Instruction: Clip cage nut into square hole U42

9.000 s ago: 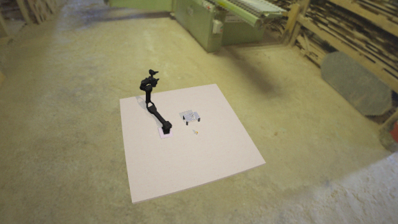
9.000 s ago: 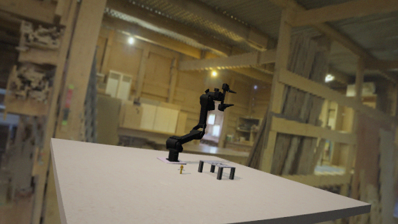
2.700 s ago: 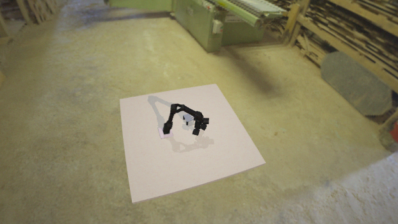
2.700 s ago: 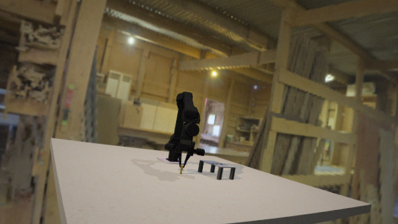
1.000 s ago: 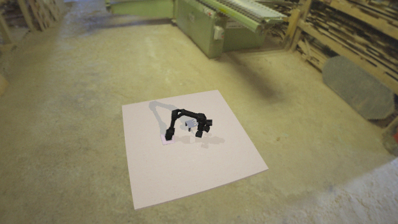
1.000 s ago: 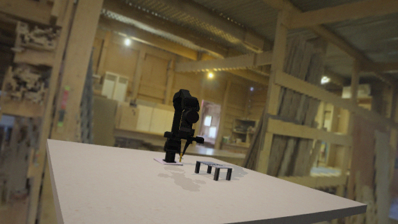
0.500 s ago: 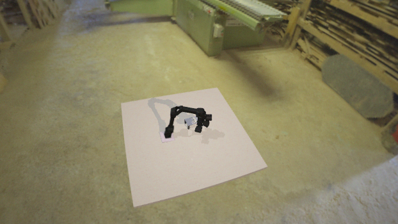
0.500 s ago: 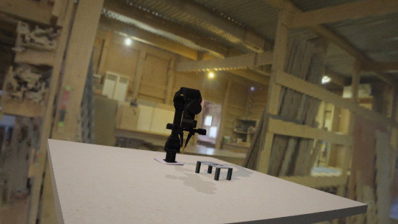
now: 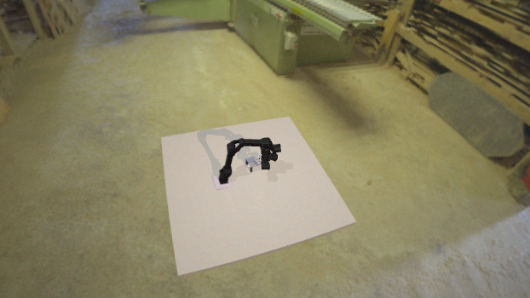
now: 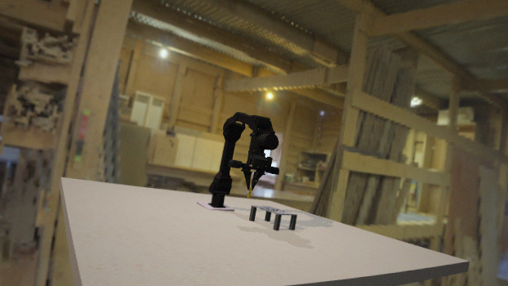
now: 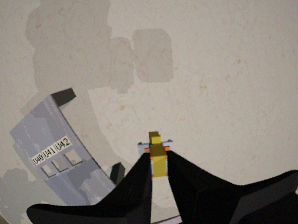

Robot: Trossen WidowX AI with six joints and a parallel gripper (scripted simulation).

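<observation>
My hand grips the yellow cage nut above the worktop, apart from the rail plate and its U42 hole.

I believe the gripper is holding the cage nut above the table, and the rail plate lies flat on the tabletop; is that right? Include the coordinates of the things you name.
Not quite: the exterior view shows the rail plate [image 10: 286,212] [image 11: 37,125] raised on legs.

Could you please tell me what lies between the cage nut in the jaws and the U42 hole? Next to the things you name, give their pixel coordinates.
In the wrist view, bare tabletop, the rail plate's dark leg [image 11: 118,173] and a strip of plate [image 11: 89,159].
</observation>
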